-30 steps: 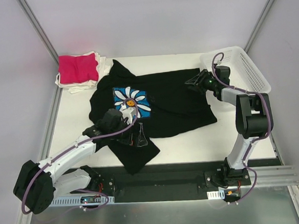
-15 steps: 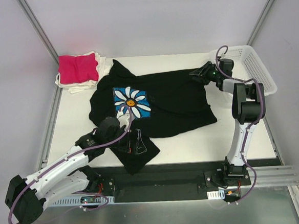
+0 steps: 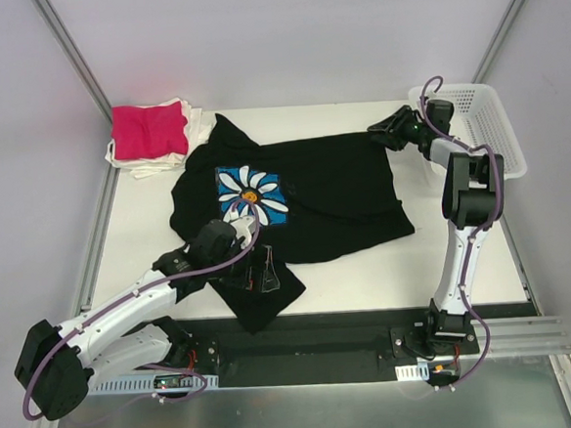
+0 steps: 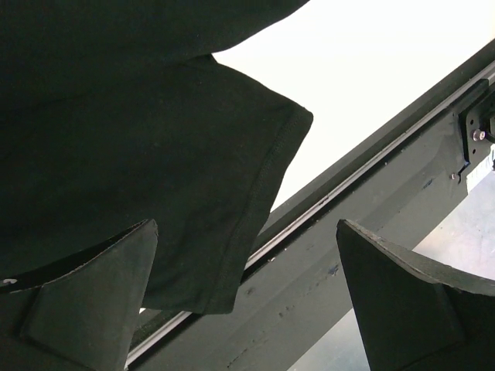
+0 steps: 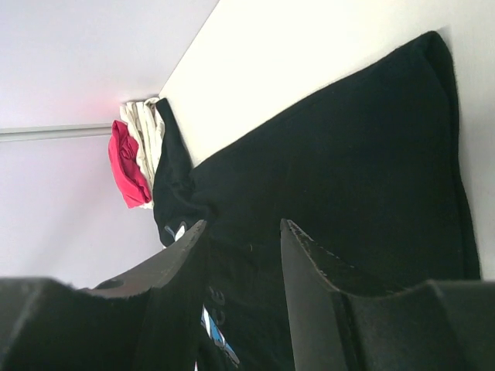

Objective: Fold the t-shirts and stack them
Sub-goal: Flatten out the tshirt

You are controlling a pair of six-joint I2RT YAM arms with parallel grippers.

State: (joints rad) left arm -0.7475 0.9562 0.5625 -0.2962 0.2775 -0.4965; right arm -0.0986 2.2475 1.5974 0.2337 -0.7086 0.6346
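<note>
A large black t-shirt (image 3: 314, 197) with a blue daisy print (image 3: 252, 195) lies spread over the middle of the table. One sleeve (image 4: 155, 154) reaches the table's near edge. My left gripper (image 3: 258, 273) hovers over that sleeve, wide open with nothing between its fingers (image 4: 85, 294). My right gripper (image 3: 382, 129) is at the shirt's far right corner (image 5: 371, 154), jaws partly apart and open, with only the cloth lying beyond the gap. A folded magenta-pink t-shirt (image 3: 148, 130) tops white/cream t-shirts (image 3: 196, 122) at the far left corner.
A white mesh basket (image 3: 485, 127) stands at the far right, close behind my right arm. A dark rail (image 4: 363, 201) runs along the near edge, under the sleeve's tip. Grey walls enclose the table on three sides.
My right gripper has pulled away toward the far right corner, and the basket has shifted right with it. My left arm has shifted slightly, its gripper staying over the sleeve.
</note>
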